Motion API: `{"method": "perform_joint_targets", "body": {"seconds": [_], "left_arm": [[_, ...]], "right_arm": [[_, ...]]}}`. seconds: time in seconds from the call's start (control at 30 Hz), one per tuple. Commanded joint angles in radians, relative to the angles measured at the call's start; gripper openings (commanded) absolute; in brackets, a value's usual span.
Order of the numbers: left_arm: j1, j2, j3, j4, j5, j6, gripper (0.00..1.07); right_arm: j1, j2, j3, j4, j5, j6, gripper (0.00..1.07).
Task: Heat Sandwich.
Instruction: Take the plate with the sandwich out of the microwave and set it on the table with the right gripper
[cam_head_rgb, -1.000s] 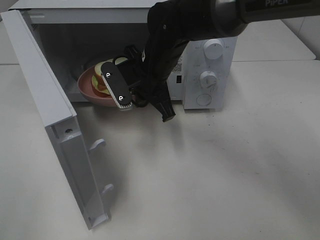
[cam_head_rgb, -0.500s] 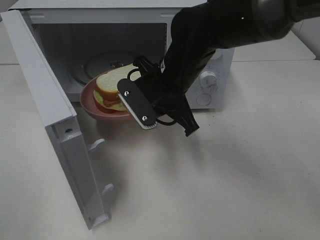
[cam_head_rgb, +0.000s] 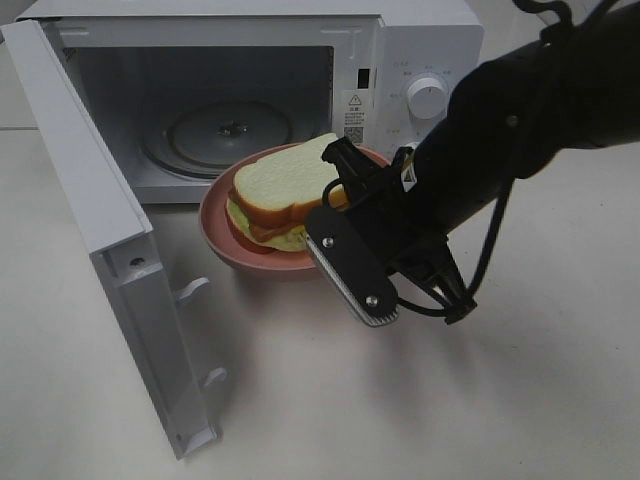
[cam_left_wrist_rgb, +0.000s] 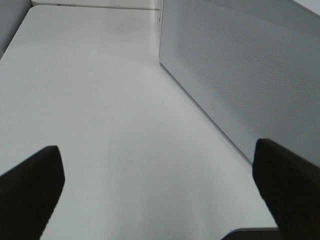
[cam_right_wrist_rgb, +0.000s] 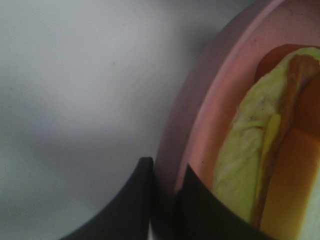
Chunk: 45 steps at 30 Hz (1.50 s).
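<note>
The right hand (cam_head_rgb: 345, 215) is clamped on the rim of the plate (cam_head_rgb: 215, 225) carrying the sandwich (cam_head_rgb: 285, 185) just outside the open microwave (cam_head_rgb: 400, 60) — the left hand (cam_left_wrist_rgb: 160, 200) gapes empty over the worktop (cam_head_rgb: 500, 400). Whether heating is done, the pictures cannot say.

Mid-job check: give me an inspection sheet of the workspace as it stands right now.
Surface: white table, bare where visible.
Job's things: sandwich on pink plate, held outside the microwave; door open, turntable empty.
Clutter: nothing seen.
Grippers: right gripper shut on the plate's rim; left gripper open, holding nothing, beside the microwave's side.
Cables: black cable looping along the right arm.
Surroundings: nothing seen.
</note>
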Motion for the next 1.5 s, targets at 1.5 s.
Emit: {"method": "perform_joint_targets", "body": {"seconds": [1.5], "left_arm": [[-0.001, -0.014, 0.004, -0.003, -0.014, -0.001, 0.98]], "right_arm": [[-0.005, -0.653, 0.499, -0.324, 0.133, 0.496, 0.0]]}}
